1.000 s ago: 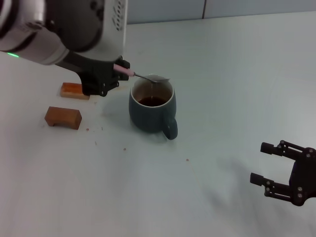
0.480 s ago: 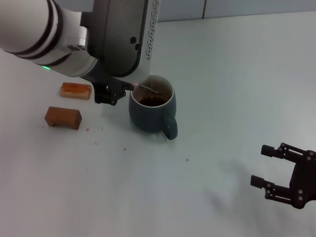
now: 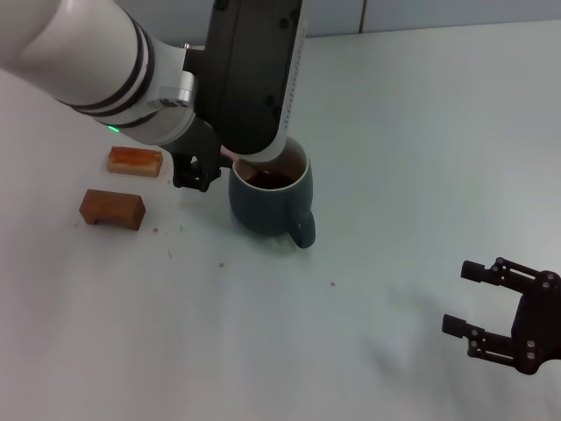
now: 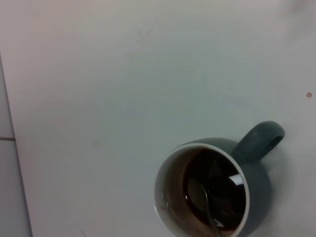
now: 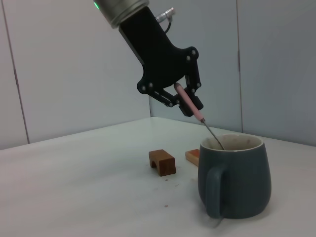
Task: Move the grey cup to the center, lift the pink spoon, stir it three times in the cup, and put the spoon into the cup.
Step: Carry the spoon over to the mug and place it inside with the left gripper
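Above the grey cup (image 5: 234, 175), left tool (image 5: 186, 104) clamping pink spoon (image 5: 197, 116) aslant, bowl down inside.

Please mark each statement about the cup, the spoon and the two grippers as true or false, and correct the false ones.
1. The left gripper holds the pink spoon by its handle. True.
2. The spoon's bowl is inside the grey cup. True.
3. The cup is empty. False: it holds dark liquid.
4. The right gripper grips the cup's handle. False: it is open, away from the cup.
5. Two wooden blocks lie beside the cup. True.
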You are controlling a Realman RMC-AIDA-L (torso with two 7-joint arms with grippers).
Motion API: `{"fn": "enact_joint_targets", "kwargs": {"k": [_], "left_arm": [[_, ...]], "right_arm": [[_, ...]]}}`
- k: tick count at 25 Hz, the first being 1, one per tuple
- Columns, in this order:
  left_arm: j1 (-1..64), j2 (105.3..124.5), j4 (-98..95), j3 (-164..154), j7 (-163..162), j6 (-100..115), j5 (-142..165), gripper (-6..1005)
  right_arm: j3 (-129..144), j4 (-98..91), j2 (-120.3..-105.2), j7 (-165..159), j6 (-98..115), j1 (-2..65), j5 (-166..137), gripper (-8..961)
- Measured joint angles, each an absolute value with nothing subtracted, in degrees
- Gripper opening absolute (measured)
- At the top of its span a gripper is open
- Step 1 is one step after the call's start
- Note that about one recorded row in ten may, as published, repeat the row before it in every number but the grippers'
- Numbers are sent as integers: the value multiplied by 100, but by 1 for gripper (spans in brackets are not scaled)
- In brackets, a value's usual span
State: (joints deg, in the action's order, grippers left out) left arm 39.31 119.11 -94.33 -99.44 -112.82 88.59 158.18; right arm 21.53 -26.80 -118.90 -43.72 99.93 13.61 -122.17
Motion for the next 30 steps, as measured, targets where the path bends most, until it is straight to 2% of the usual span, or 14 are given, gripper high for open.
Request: {"fn": "enact_joint_targets", "kwargs": {"k": [30], "left_arm": [[4042,11918,-9374,-10231,-11298,8676,15520,143]], "right_arm": [[2153,-2672,-11892,-4363,9986,1362,-12244,751]]}}
